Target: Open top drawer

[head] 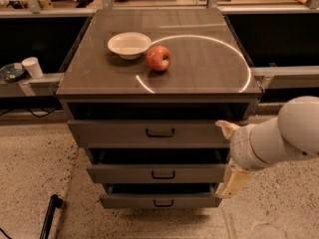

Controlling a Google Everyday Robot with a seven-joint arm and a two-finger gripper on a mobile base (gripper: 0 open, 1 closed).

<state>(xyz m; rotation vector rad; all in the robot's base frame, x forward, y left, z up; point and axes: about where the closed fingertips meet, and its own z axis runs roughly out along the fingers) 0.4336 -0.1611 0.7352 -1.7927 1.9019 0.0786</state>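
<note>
The top drawer (109,133) sits directly under the front edge of the bench (199,78), its flat grey front spanning nearly the whole width, with a small dark handle (160,132) at its centre. A dark gap shows between the drawer front and the bench top above it. Two narrower drawers sit below it: the middle drawer (119,174) and the bottom drawer (124,201), each with its own small pull. The gripper (224,159) hangs just off the front right corner of the bench, level with the right end of the top drawer and beside it. Its cream fingers (232,182) are spread wide, one pointing up by the drawer's right end and the other down by the lower drawers, and they hold nothing (whether the upper tip touches the drawer front I cannot tell). The white arm (279,138) runs off toward the right. On the bench, left of the centre and about midway back, stands a white bowl (129,45), with a red apple (158,58) just beside it toward the centre. A pale arc (234,54) curves across the right half of the bench top.
</note>
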